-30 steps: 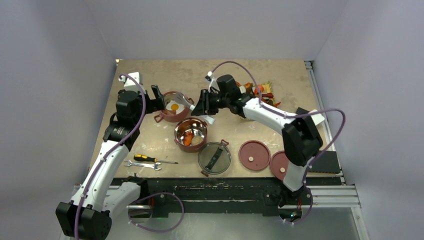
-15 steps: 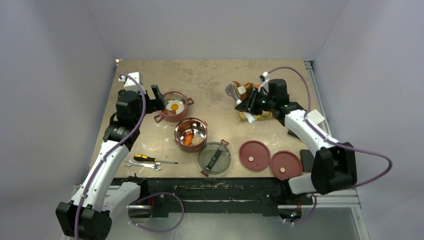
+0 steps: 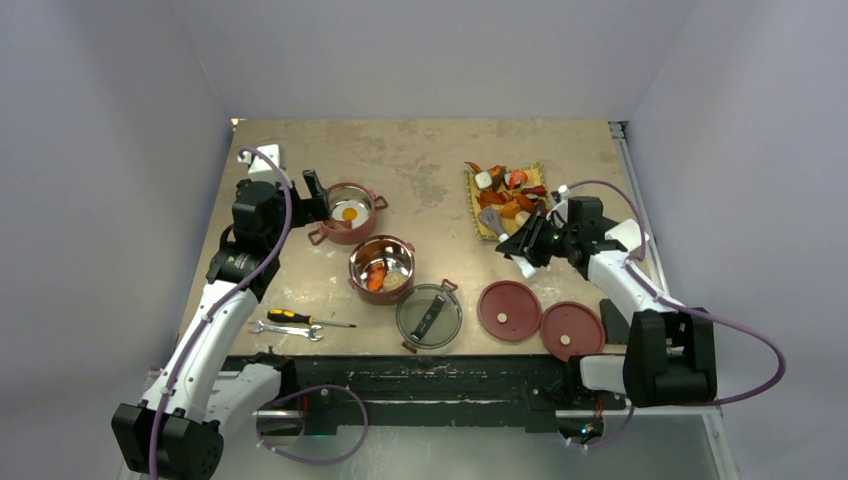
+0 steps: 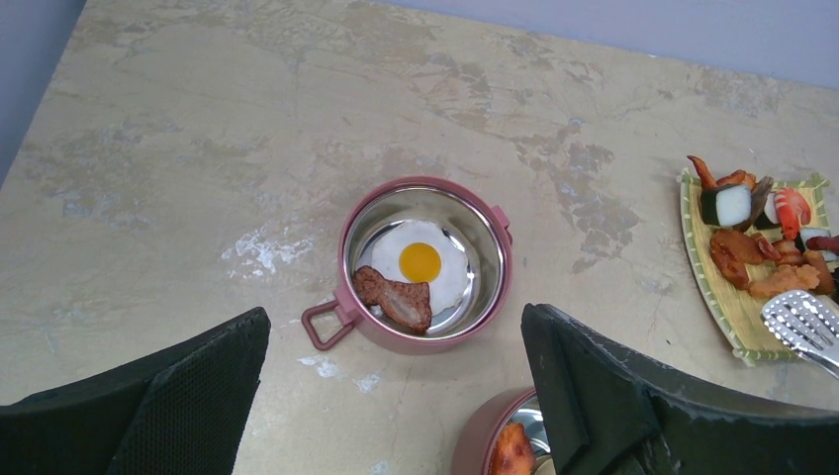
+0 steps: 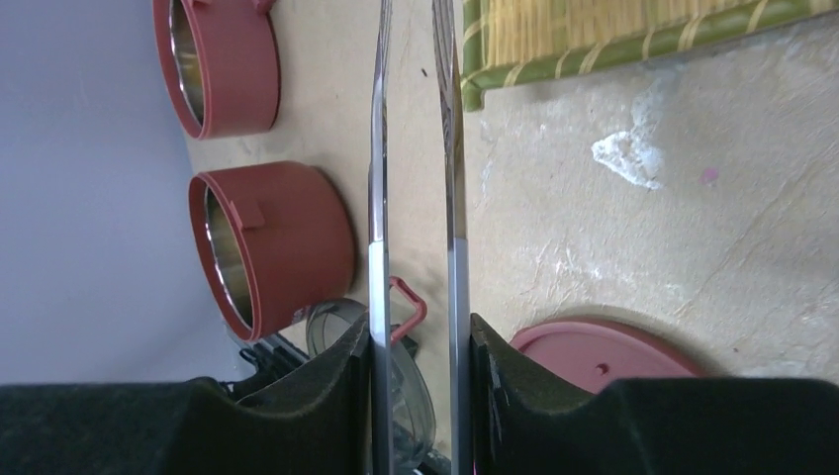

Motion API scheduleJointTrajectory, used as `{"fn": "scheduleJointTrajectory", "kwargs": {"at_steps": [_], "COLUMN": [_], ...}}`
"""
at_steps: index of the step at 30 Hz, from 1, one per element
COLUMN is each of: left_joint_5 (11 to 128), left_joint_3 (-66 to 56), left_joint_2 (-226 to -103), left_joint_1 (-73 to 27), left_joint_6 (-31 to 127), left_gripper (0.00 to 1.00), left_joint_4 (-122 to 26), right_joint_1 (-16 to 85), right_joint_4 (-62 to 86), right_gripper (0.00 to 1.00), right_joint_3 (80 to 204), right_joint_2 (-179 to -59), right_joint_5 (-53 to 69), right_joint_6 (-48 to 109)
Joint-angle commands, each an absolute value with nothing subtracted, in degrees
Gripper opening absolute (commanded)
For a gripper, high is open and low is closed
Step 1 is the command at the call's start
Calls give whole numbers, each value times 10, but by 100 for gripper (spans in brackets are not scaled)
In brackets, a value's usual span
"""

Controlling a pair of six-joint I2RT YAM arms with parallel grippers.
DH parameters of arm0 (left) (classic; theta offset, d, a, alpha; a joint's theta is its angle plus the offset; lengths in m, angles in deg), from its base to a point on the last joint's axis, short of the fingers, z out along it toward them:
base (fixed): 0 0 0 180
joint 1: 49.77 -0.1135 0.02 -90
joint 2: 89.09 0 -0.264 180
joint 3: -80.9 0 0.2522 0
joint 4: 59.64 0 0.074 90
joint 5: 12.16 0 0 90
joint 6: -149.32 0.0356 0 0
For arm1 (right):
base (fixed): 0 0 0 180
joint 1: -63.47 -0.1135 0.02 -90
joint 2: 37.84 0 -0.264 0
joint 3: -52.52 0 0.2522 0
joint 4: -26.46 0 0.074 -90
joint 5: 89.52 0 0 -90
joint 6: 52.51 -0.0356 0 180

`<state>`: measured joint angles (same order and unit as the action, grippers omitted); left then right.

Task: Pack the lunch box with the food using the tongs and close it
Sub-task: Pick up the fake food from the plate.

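The long slim silver metal tongs (image 5: 376, 148) are gripped across both arms by the right pincer (image 5: 416, 341); their slotted tips are held over the near edge of the yellow woven mat (image 3: 476, 205), at the far right of the table (image 3: 420, 160), where the small toy food pieces (image 3: 510, 188) are heaped; the two dusty-red steel-lined bowls (image 3: 340, 238) are set left of centre, uncovered, a white-and-yellow fried egg (image 4: 420, 262) lying in the far one; the left pincer (image 4: 396, 332) is held wide open and empty just left of it.
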<state>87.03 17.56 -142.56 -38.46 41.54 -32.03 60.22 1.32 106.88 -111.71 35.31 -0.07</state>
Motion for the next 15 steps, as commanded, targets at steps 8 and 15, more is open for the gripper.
{"fn": "scheduleJointTrajectory", "kwargs": {"at_steps": [8, 15], "left_joint_5": [863, 861], "left_joint_3": [179, 178], "left_joint_2": [-1428, -1430], "left_joint_1": [-388, -388], "left_joint_6": [422, 421], "left_gripper": [99, 99], "left_joint_4": [-341, -341], "right_joint_1": [661, 686], "right_joint_4": [40, -38], "right_gripper": [39, 40], "right_joint_3": [1040, 1059], "right_joint_2": [-1075, -1015], "right_joint_5": [372, 326], "right_joint_6": [-17, 5]}}
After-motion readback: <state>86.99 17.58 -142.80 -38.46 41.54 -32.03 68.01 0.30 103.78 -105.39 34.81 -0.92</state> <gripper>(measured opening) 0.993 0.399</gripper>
